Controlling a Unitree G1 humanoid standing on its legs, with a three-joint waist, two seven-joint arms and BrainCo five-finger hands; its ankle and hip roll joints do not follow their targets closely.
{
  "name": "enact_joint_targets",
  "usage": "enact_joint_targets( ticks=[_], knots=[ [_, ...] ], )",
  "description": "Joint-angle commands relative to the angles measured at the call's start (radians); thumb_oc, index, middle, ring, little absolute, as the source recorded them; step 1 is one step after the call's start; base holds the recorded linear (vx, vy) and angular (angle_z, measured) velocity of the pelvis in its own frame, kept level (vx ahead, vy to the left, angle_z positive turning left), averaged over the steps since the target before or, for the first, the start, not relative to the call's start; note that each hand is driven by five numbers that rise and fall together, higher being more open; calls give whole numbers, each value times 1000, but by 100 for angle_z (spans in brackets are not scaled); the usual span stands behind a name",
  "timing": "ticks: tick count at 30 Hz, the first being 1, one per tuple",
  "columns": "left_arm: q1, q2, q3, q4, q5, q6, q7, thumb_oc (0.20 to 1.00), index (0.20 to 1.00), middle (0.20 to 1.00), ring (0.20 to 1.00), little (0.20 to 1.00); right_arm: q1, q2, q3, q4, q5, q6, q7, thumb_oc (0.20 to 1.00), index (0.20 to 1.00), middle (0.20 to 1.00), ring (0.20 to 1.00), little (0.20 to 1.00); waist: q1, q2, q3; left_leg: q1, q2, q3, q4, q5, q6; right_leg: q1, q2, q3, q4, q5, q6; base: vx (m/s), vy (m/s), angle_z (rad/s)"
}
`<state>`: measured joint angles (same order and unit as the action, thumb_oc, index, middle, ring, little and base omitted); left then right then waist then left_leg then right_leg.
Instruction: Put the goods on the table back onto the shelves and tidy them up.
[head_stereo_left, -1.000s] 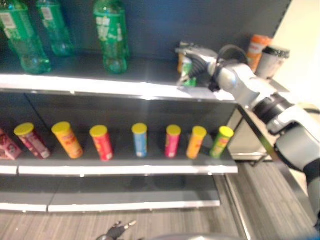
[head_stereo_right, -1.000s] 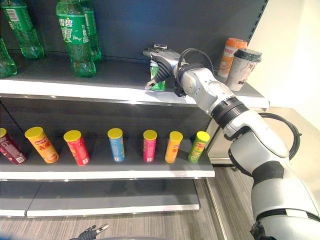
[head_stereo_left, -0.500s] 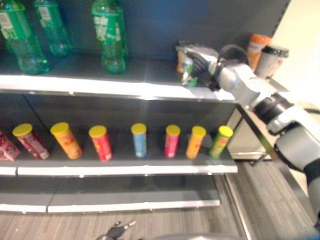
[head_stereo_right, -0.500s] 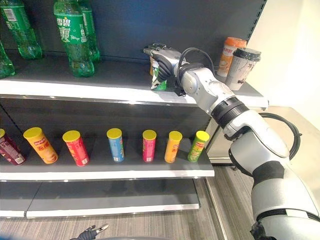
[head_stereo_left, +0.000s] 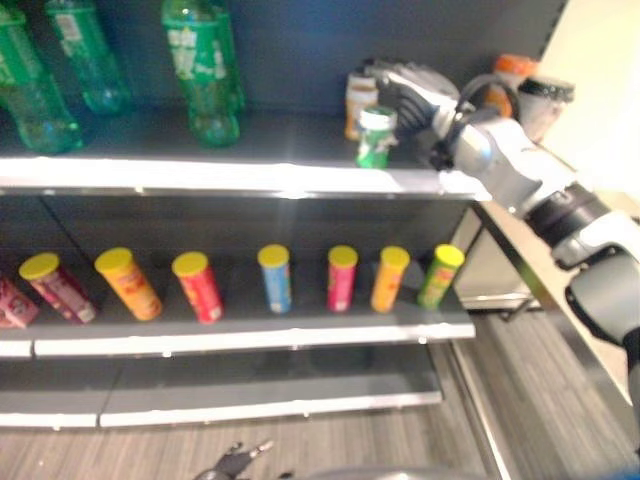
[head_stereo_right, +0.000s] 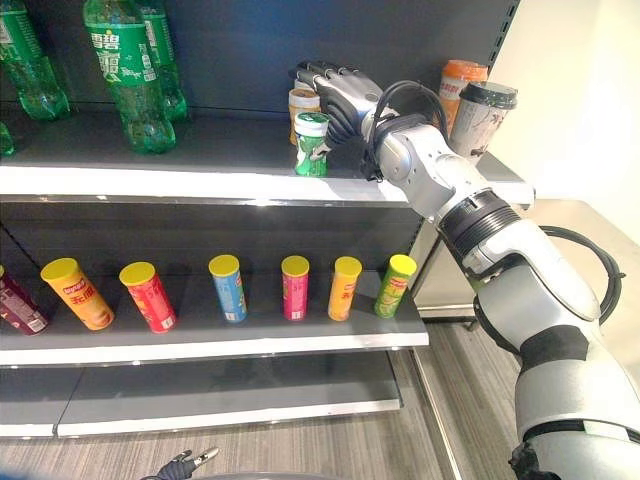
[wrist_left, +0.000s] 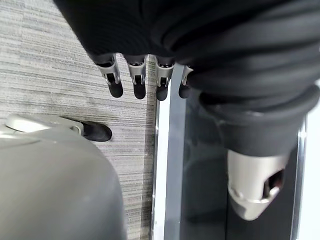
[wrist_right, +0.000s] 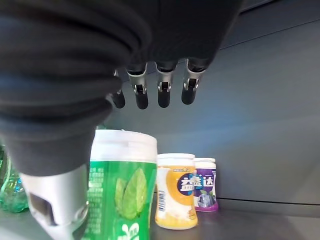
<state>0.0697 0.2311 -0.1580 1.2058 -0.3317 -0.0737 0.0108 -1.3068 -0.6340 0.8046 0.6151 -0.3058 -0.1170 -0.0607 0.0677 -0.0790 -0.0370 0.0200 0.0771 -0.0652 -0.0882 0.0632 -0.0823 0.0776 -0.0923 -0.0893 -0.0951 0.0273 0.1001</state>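
The robot's right hand (head_stereo_right: 335, 92), fingers relaxed and empty, hovers just to the right of a green white-capped plastic jar (head_stereo_right: 311, 144) standing upright on the dark top shelf (head_stereo_right: 220, 170).

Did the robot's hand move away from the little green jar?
Yes. The right hand was already open at the green jar a second ago; now it is still open, beside and behind it, nearer the shelf's back wall.

Right hand (head_stereo_right: 335, 90) raised, fingers relaxed
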Motion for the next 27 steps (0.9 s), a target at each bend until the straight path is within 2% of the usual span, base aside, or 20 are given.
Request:
enact_joint_targets(
  ticks=[1, 3, 9, 12, 17, 19, 20, 21, 23, 25, 26, 27],
  knots=[
    [-79, 19, -14, 38, 29, -32, 13, 1000, 1000, 1000, 1000, 1000, -47, -52, -77, 23, 30, 23, -76, 1000, 1000, 1000, 1000, 1000, 19, -50, 16, 66, -31, -26, 1, -130, 21, 46, -19, 18, 8, -30, 0, 0, 0, 0],
    [-66, 16, 0, 41, 38, -27, 17, 1000, 1000, 1000, 1000, 1000, 9, -63, -167, -54, 90, 27, -97, 1000, 1000, 1000, 1000, 1000, 7, -44, 18, 67, -31, -19, 1, -133, 22, 43, -19, 22, 8, -29, 0, -1, 2, -2],
    [-49, 10, 25, 40, 55, -20, 15, 1000, 1000, 1000, 1000, 1000, 128, -77, -304, -167, 214, 25, -107, 1000, 1000, 1000, 1000, 1000, -21, -29, 22, 74, -29, 2, 1, -136, 24, 37, -21, 36, 11, -26, -1, -20, 3, -9],
    [-39, 8, 29, 37, 60, -16, 9, 1000, 1000, 1000, 1000, 1000, 167, -81, -328, -195, 277, 18, -90, 1000, 1000, 1000, 1000, 1000, -25, -24, 21, 77, -29, 17, 1, -137, 23, 35, -20, 47, 8, -25, 1, -19, 7, -13],
    [-39, 8, 29, 37, 60, -16, 9, 1000, 1000, 1000, 1000, 1000, 167, -81, -328, -195, 277, 18, -90, 1000, 1000, 1000, 1000, 1000, -25, -24, 21, 77, -29, 18, 1, -137, 23, 35, -20, 47, 8, -25, 1, -8, 4, -10],
    [-26, 0, 44, 35, 60, -8, 4, 1000, 1000, 1000, 1000, 1000, 259, -72, -365, -250, 385, 11, -65, 1000, 1000, 1000, 1000, 1000, -34, -14, 23, 80, -30, 33, 1, -138, 23, 32, -18, 61, 8, -27, 1, -46, 24, -2],
    [-26, 0, 44, 34, 60, -8, 4, 1000, 1000, 1000, 1000, 1000, 261, -73, -366, -252, 385, 11, -65, 1000, 1000, 1000, 1000, 1000, -34, -15, 22, 80, -30, 33, 1, -138, 23, 32, -18, 61, 8, -27, 1, -46, 22, -5],
    [-22, -10, 57, 38, 60, 3, -3, 1000, 1000, 1000, 1000, 1000, 355, -47, -384, -314, 499, 12, -25, 1000, 1000, 1000, 1000, 1000, -46, -10, 23, 80, -32, 40, 1, -137, 22, 31, -17, 68, 8, -29, 0, -39, 19, -13],
    [-15, -13, 61, 39, 59, 10, -8, 1000, 1000, 1000, 1000, 1000, 412, -30, -386, -365, 611, 11, 4, 1000, 1000, 1000, 1000, 1000, -50, -10, 24, 80, -33, 43, 1, -137, 21, 31, -18, 70, 8, -30, 0, -39, 19, -17],
    [-19, -18, 57, 37, 59, 19, -19, 1000, 1000, 1000, 1000, 1000, 432, -32, -338, -398, 756, 28, 50, 1000, 1000, 1000, 1000, 1000, -59, -11, 26, 79, -35, 49, 1, -134, 18, 28, -20, 75, 8, -28, 0, -40, 23, -9],
    [-18, -18, 57, 37, 59, 19, -19, 1000, 1000, 1000, 1000, 1000, 431, -32, -338, -397, 757, 28, 50, 1000, 1000, 1000, 1000, 1000, -59, -11, 26, 79, -35, 49, 1, -134, 18, 28, -19, 75, 8, -28, 0, -65, 38, -5],
    [-26, -20, 40, 31, 64, 27, -28, 1000, 1000, 1000, 1000, 1000, 423, -57, -277, -397, 880, 55, 83, 1000, 1000, 1000, 1000, 1000, -65, -14, 28, 77, -36, 55, 1, -132, 16, 22, -20, 79, 10, -26, 1, -43, 25, -4]
  ],
)
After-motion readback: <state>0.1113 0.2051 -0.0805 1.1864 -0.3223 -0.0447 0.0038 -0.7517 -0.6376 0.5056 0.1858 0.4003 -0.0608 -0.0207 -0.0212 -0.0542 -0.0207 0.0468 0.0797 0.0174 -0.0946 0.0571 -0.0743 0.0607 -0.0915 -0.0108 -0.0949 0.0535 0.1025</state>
